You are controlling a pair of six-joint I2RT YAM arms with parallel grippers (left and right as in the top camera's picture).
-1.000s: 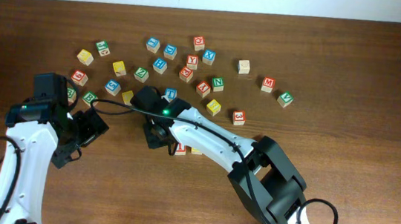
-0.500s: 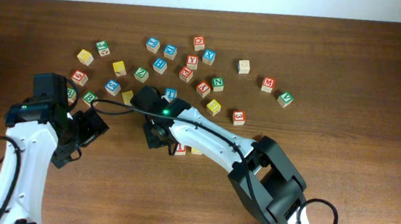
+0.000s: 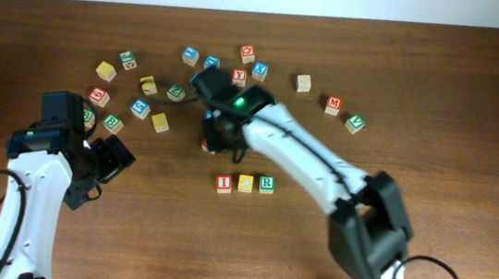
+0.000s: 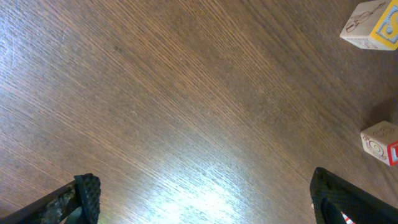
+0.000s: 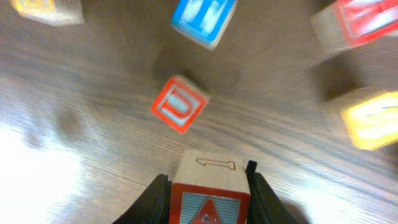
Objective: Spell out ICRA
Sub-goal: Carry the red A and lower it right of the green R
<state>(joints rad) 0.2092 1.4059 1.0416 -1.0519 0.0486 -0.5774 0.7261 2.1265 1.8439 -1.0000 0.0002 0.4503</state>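
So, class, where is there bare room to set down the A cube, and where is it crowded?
The table is bare just right of the R cube and below the row it ends. Crowded: the scattered cubes beyond, around the right claw holding the A cube.

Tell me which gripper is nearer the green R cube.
Right. In the overhead view the right gripper, holding the A cube, is up-left of the R cube; the left gripper is far to its left.

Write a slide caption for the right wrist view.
Right tool grips the red A block, a red-faced block lying ahead.
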